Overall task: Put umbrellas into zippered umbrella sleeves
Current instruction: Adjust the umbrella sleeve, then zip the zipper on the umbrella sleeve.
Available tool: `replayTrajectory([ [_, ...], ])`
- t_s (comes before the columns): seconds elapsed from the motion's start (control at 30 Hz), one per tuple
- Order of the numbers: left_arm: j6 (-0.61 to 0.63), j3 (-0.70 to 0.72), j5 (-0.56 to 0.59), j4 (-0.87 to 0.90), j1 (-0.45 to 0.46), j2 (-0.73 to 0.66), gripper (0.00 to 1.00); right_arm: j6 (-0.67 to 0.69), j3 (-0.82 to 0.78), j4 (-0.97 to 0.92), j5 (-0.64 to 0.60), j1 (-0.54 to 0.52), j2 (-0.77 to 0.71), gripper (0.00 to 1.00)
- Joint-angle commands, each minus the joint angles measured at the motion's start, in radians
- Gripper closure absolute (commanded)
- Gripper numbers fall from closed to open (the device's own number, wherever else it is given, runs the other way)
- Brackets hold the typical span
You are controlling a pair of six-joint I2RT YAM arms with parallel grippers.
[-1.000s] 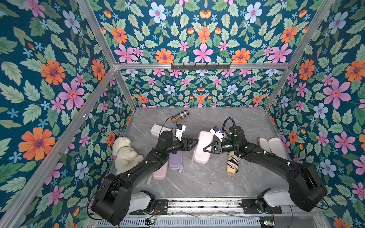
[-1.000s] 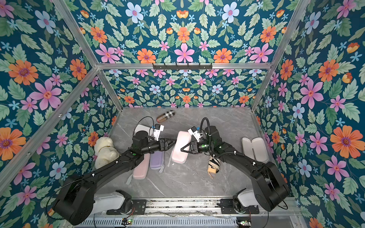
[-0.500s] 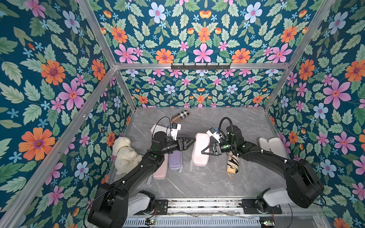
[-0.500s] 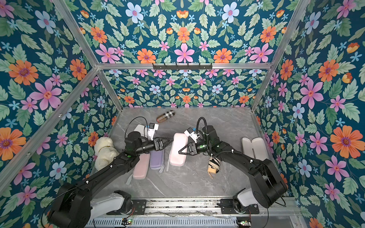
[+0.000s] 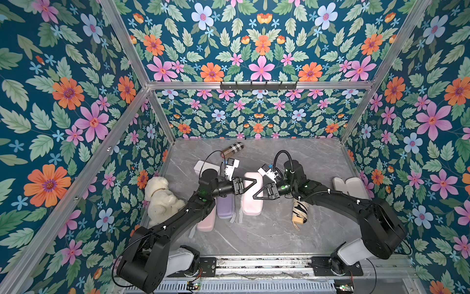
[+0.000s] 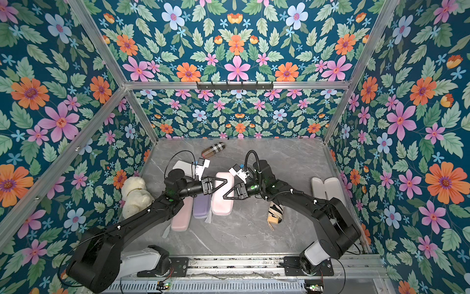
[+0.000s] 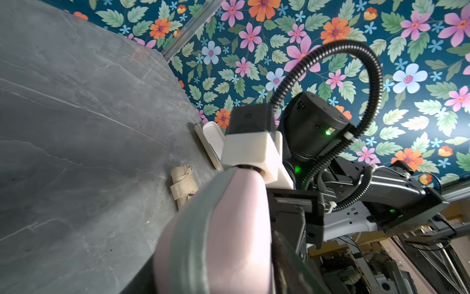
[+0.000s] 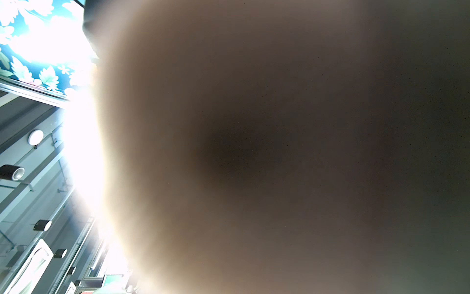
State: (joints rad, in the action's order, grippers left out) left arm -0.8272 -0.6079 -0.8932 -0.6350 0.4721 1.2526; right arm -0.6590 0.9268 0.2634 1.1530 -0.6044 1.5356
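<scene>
Both arms are reaching in over the pink case, which is shut and held up well above the table. It is in the air beside a row of a purple case and a second pink case, both shut as well. The left fingers are pointing at its left edge and the right fingers are pointing at its right edge. Both pairs are showing edge-on in both top views, so I cannot tell whether they are open or closed, nor which of them is gripping or touching the case. The left wrist view is filling up with the pink case and its grey band. The right wrist view is being blocked by something close against the lens.

As I judge it, the right arm is handing this case over to the left.

One umbrella is waiting: the cream umbrella with black markings is lying loose on the table under the right arm. It is well apart from the open case by the right wall. The next move is calling for the left arm to take the case to the row and the right to let go and head for the umbrella — then for a grip round the umbrella's middle and a lengthwise drop into one half of the open case.
</scene>
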Motion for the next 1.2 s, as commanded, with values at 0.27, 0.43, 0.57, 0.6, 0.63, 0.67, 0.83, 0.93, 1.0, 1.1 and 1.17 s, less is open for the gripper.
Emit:
replayTrajectory([
  [0.27,0.056,-0.031,0.026,-0.045,-0.022,0.012,0.95,0.085,-0.032,-0.06,-0.083,0.041,-0.034,0.46],
  [0.43,0.165,-0.038,0.152,0.041,-0.08,-0.028,1.0,0.119,-0.172,-0.058,-0.251,0.106,-0.156,0.42],
  [0.57,0.177,-0.012,0.241,0.007,-0.097,-0.056,1.0,0.221,-0.223,-0.167,-0.538,0.079,-0.249,0.44],
  [0.6,0.174,-0.014,0.248,0.003,-0.102,-0.055,1.0,0.243,-0.242,-0.161,-0.604,0.058,-0.275,0.44],
  [0.63,0.171,-0.016,0.25,0.003,-0.106,-0.052,1.0,0.281,-0.254,-0.17,-0.676,0.027,-0.298,0.45],
  [0.67,0.169,-0.019,0.245,0.001,-0.11,-0.05,1.0,0.334,-0.255,-0.195,-0.74,-0.008,-0.317,0.47],
  [0.83,0.134,-0.038,0.199,-0.023,-0.115,-0.025,1.0,0.654,-0.287,-0.233,-1.088,-0.238,-0.401,0.58],
  [0.93,0.111,-0.035,0.176,-0.055,-0.114,-0.012,1.0,0.69,-0.304,-0.193,-1.122,-0.277,-0.417,0.64],
  [1.0,0.096,-0.036,0.166,-0.069,-0.115,-0.006,1.0,0.719,-0.292,-0.181,-1.126,-0.296,-0.403,0.64],
  [1.1,0.071,-0.03,0.163,-0.098,-0.113,-0.001,1.0,0.75,-0.25,-0.182,-1.153,-0.322,-0.346,0.62],
  [1.17,0.052,-0.019,0.164,-0.129,-0.112,-0.001,1.0,0.747,-0.23,-0.164,-1.144,-0.331,-0.308,0.59],
])
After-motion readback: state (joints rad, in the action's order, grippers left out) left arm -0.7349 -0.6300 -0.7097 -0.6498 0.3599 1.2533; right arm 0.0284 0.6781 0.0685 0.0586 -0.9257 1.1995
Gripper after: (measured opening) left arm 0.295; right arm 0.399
